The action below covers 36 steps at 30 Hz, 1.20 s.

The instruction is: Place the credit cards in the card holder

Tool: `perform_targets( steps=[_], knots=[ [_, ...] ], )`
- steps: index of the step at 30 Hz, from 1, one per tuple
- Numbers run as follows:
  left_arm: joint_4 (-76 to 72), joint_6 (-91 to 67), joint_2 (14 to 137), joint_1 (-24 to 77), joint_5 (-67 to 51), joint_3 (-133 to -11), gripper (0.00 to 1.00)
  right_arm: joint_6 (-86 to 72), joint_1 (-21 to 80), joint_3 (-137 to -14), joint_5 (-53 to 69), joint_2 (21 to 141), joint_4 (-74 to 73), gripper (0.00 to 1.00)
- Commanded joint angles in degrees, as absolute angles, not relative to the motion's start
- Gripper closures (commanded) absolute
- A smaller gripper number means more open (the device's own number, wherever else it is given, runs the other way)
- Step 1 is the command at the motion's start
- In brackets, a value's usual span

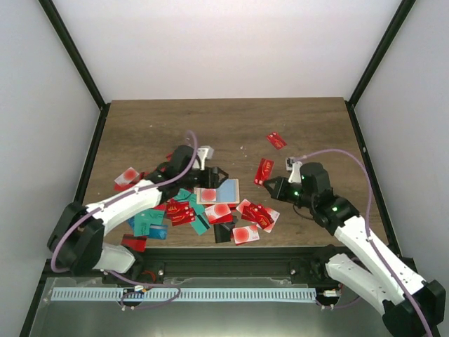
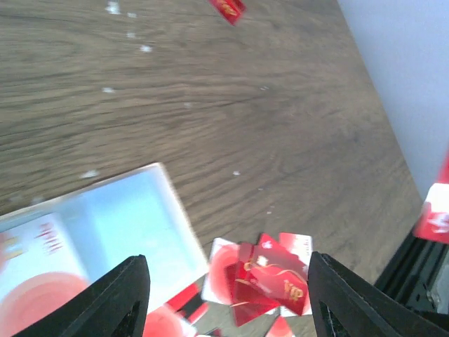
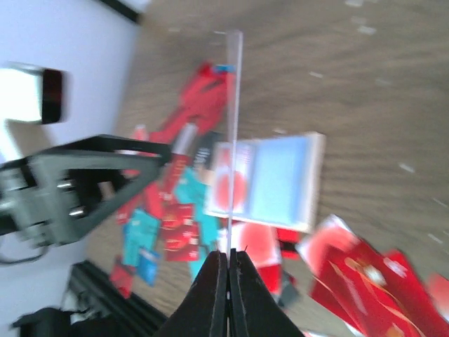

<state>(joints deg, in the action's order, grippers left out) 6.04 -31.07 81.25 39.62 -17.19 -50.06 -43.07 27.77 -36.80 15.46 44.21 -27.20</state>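
about twenty cards (image 1: 276, 140), one card holder (image 1: 229, 190)

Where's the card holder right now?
The card holder lies open near the centre of the top view, right at the left gripper, a white-and-red card on it.

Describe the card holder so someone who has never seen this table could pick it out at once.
On the wooden table, find the heap of credit cards near the front edge. At the heap's far side lies the open card holder. It alone is pale blue inside with a tan rim, and larger than any card.
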Motion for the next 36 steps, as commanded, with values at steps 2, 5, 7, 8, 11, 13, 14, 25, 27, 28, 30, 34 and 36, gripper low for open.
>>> perform_targets(
  steps=[2, 5, 7, 8, 11, 13, 14, 25, 27, 28, 30, 34, 36],
  knots=[
    [2.5, -29.5, 74.8, 30.3, -26.7, -43.3, 0.36, -38.3, 27.3, -36.2, 34.1, 50.7, -1.3, 0.99],
    [-0.6, -29.8, 72.3, 25.5, -33.2, -40.2, 0.36, -38.5, 27.3, -35.6, 41.8, 56.0, 8.0, 0.99],
    [-4.1, -31.2, 70.5, 23.0, -37.5, -38.0, 0.36, -38.6, 27.3, -35.6, 45.4, 58.9, 12.6, 0.99],
    [-6.4, -32.2, 69.8, 21.8, -41.0, -36.9, 0.36, -38.5, 27.3, -35.7, 47.3, 60.1, 14.4, 0.99],
    [-14.4, -36.6, 67.2, 19.4, -46.6, -33.5, 0.37, -38.6, 27.3, -36.6, 50.9, 63.0, 17.9, 0.99],
    [-20.6, -39.5, 65.5, 18.8, -49.2, -31.5, 0.37, -39.3, 27.3, -36.6, 53.2, 64.1, 20.4, 0.99],
    [-24.9, -42.1, 64.8, 18.7, -50.5, -30.7, 0.37, -39.7, 27.3, -36.6, 54.5, 64.6, 21.4, 0.99],
    [-44.1, -53.0, 63.3, 19.7, -57.2, -26.9, 0.43, -46.1, 27.5, -35.8, 65.2, 69.7, 30.6, 0.99],
    [-44.3, -53.0, 63.3, 20.5, -57.3, -27.1, 0.44, -46.7, 27.9, -35.9, 66.0, 70.4, 31.8, 0.99],
    [-44.4, -53.0, 63.4, 20.8, -57.3, -27.2, 0.45, -46.9, 28.1, -36.0, 66.3, 70.7, 32.0, 0.99],
    [-44.5, -53.0, 63.3, 21.7, -57.2, -27.2, 0.49, -46.8, 28.6, -36.3, 66.5, 71.2, 32.3, 0.99],
    [-44.6, -52.9, 63.7, 23.0, -57.2, -27.6, 0.52, -46.7, 29.5, -36.6, 66.6, 72.1, 32.5, 0.99],
    [-44.3, -52.6, 63.7, 23.6, -57.1, -28.0, 0.53, -46.8, 30.0, -36.7, 66.9, 72.6, 33.0, 0.99]
  ],
)
